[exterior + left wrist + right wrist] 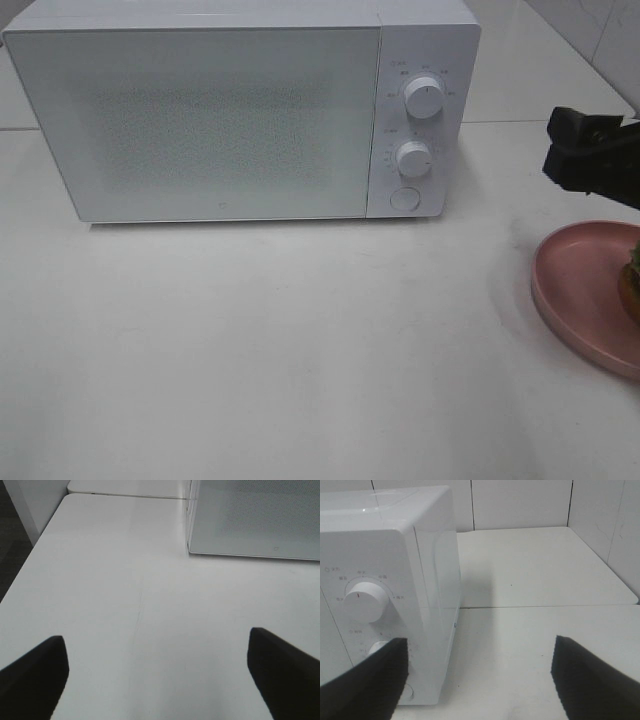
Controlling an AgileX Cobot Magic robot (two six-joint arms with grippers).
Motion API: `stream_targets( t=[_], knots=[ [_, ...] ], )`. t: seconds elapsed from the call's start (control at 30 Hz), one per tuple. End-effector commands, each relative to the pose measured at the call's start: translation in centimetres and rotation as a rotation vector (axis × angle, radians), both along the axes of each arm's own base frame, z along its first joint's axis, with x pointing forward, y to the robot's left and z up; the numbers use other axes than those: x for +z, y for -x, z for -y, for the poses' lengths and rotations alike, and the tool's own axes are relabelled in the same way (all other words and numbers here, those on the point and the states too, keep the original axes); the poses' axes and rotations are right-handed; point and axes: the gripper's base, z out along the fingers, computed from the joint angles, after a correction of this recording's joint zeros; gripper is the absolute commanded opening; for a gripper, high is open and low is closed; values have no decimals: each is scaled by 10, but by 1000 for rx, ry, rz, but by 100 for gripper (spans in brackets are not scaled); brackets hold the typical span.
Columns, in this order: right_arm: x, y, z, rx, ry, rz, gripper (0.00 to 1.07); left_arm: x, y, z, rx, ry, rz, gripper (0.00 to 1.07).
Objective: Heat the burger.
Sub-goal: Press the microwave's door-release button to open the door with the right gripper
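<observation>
You get bright, even overhead light that washes the white table (pixel 300 350) pale, a soft shadow beside the microwave (pixel 200 120), mild glare on its glossy side, and dark gripper fingers (pixel 30 680) blurred up close in both wrist views.

Tiny grey print round top knob (pixel 425 98) & lower knob (pixel 413 158) on the microwave (pixel 420 30), too blurry to read. Small mark at btm of door (pixel 200 120), illegible too.

Surface: white table (pixel 300 350), smooth, faintly smudged.
Back: white microwave (pixel 200 120) standing on it, door shut.
Right edge: round pink plate (pixel 580 285), partly cut off by the frame, apart from the microwave.
</observation>
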Motion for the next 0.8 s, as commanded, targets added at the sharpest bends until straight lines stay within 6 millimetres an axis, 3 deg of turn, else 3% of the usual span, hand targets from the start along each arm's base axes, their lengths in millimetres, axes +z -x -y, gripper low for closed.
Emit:
stream_targets(
  t=[0.03, 0.5, 0.8],
  knots=[
    [-6, 1, -7, -33, 29, 30, 77, 0, 2, 1, -2, 5, 30, 90],
    [-34, 13, -60, -33, 110, 96, 76, 0, 2, 1, -2, 5, 30, 90],
    [-41, 16, -79, -62, 105, 74, 76, 0, 2, 1, -2, 5, 30, 90]
  ],
)
